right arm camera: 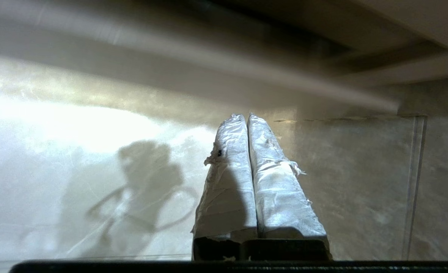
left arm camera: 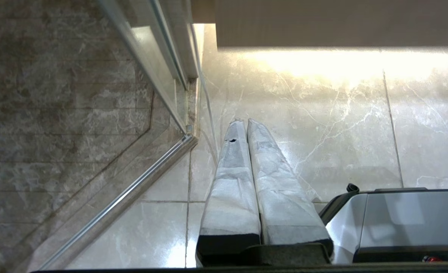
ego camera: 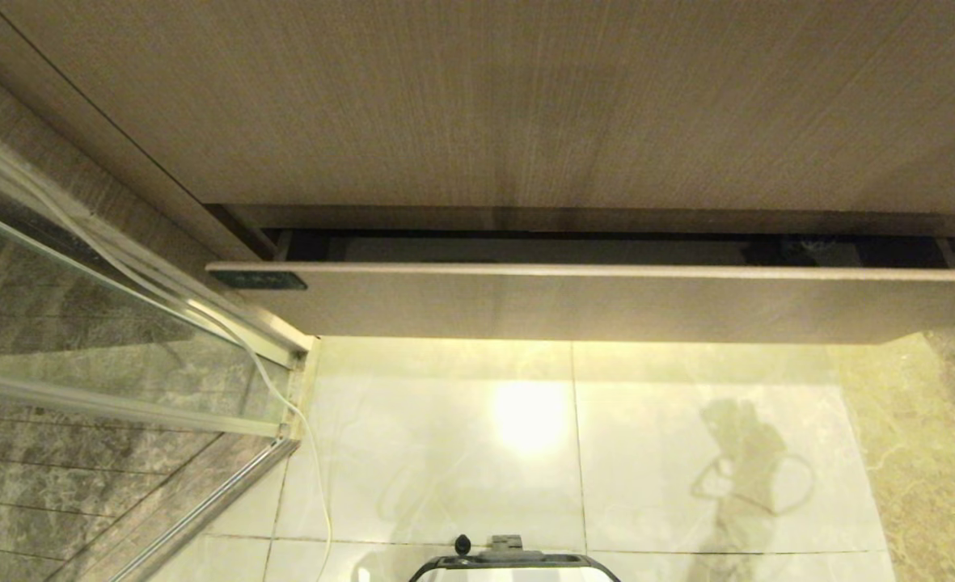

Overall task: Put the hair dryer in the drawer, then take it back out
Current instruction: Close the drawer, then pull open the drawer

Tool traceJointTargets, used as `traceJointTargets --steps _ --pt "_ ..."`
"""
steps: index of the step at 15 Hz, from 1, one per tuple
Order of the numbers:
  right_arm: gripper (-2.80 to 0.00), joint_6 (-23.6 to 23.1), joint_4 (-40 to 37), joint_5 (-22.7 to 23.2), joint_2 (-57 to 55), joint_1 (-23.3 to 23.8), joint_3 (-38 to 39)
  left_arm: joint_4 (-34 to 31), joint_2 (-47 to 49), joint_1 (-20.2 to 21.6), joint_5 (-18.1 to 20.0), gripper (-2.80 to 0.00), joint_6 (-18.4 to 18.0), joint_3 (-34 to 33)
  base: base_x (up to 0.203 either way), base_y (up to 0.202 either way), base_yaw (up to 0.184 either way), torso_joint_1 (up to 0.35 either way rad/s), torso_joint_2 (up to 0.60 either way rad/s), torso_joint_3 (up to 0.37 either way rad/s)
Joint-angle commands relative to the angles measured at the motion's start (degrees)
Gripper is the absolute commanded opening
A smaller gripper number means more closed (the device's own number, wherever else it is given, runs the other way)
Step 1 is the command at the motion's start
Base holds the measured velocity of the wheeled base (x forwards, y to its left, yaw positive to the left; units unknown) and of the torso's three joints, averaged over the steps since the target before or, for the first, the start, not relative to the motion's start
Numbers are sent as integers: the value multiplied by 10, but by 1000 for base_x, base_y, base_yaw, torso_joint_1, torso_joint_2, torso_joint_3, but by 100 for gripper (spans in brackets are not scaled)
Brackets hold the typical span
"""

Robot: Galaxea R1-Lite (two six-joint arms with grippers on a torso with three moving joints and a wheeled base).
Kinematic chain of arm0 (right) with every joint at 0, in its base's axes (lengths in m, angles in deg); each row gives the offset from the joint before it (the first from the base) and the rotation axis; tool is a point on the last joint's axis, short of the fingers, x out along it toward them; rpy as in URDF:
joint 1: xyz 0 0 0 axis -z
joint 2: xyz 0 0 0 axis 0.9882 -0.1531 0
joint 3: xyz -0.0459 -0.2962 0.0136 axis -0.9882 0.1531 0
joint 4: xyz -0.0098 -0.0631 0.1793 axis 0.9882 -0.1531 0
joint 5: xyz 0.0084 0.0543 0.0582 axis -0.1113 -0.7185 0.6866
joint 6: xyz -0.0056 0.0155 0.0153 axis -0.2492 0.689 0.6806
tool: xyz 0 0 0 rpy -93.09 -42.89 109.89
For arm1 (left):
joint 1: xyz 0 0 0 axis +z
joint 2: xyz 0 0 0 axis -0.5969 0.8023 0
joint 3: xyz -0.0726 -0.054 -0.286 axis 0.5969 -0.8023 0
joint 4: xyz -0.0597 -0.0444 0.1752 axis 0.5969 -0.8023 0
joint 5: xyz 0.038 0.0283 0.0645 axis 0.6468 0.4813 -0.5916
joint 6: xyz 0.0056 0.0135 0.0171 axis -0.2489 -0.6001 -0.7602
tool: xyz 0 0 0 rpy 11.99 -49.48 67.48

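The drawer (ego camera: 590, 303) is a wide beige wood-grain front with a small black label plate (ego camera: 259, 280) at its left end. It stands pulled out a little, leaving a dark gap behind it, and its inside is mostly hidden. The hair dryer is out of view. My right gripper (right arm camera: 246, 115) is shut and empty. It points at the pale floor just below the drawer's blurred front (right arm camera: 170, 57), near its right end. My left gripper (left arm camera: 245, 121) is shut, empty and parked over the floor beside my base (left arm camera: 394, 223).
A taller wood-grain panel (ego camera: 526, 105) rises above the drawer. A glass shower door with a metal frame (ego camera: 121, 347) stands to the left, and a thin white cable (ego camera: 283, 388) runs down beside it. Glossy marble floor tiles (ego camera: 445, 453) lie before the drawer.
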Motion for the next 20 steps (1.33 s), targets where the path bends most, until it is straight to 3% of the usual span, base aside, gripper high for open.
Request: traceJointTargets --steps 1,5,12,15,20 --pt "-280 -5 -24 0 3 -4 -6 0 0 -2 0 -280 0 -1 0 0 0 0 0 0" --pt "-280 -12 -109 0 79 3 37 0 0 -1 0 -280 0 0 0 0 0 0 0 0" --pt "-280 -54 -174 0 232 0 100 0 0 -2 0 -280 0 0 0 0 0 0 0 0" --pt "-280 -66 -211 31 298 -41 89 0 0 -1 0 -280 0 0 0 0 0 0 0 0" --pt "-280 -144 -302 46 463 -76 70 0 0 -1 0 -280 0 0 0 0 0 0 0 0"
